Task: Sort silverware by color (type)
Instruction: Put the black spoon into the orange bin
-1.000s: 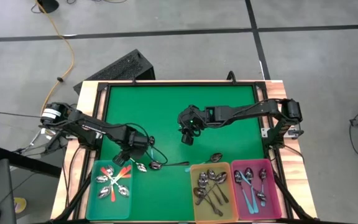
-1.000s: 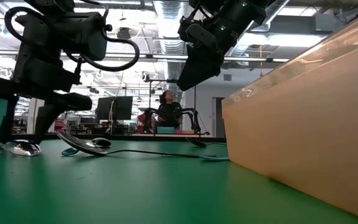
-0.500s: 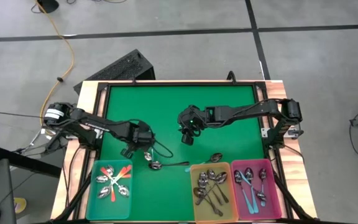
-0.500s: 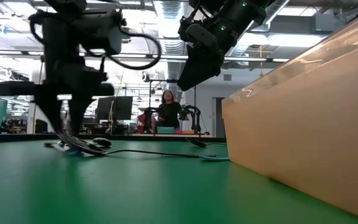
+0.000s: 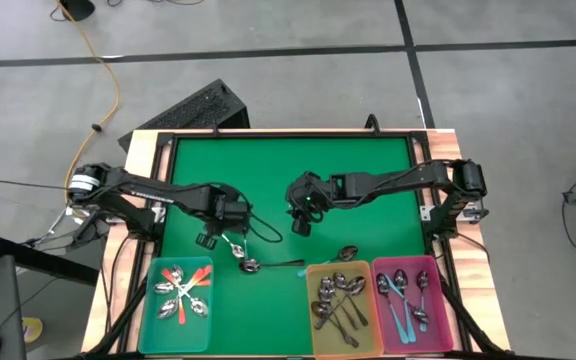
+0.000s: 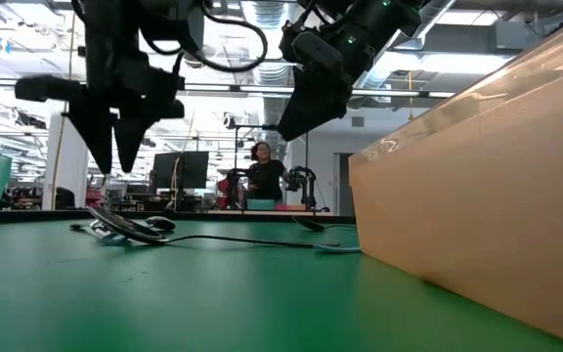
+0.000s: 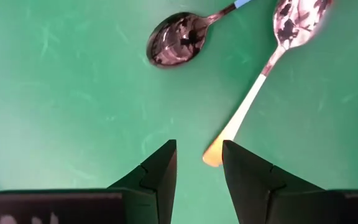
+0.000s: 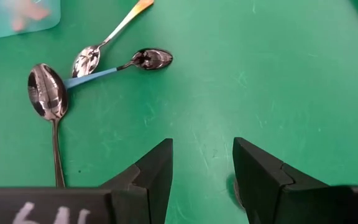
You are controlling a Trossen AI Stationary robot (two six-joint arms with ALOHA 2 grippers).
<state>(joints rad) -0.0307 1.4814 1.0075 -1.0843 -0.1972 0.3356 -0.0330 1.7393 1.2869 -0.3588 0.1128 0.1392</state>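
Note:
Three spoons lie together on the green mat. One has an orange-tipped handle (image 7: 238, 115), one a light blue handle (image 8: 92, 76), one a plain metal handle (image 8: 48, 93). My left gripper (image 7: 199, 144) hangs open above the orange tip, clear of the mat (image 6: 115, 161), with nothing between its fingers. My right gripper (image 8: 202, 168) hovers open over the middle of the mat (image 5: 301, 225). A fourth spoon (image 5: 346, 253) lies beside the yellow bin.
Along the near edge stand a teal bin (image 5: 146, 330) with orange-handled spoons, a yellow bin (image 5: 311, 340) with metal spoons and a pink bin (image 5: 446, 335) with blue-handled ones. The far half of the mat (image 5: 268, 165) is bare. A person shows in the room behind (image 6: 262, 171).
My left gripper has risen off the mat and gone from the teal bin's corner toward the far edge and a little right, rolling as it went. The orange-tipped spoon has slid away from the bin toward the other spoons and lies on the mat.

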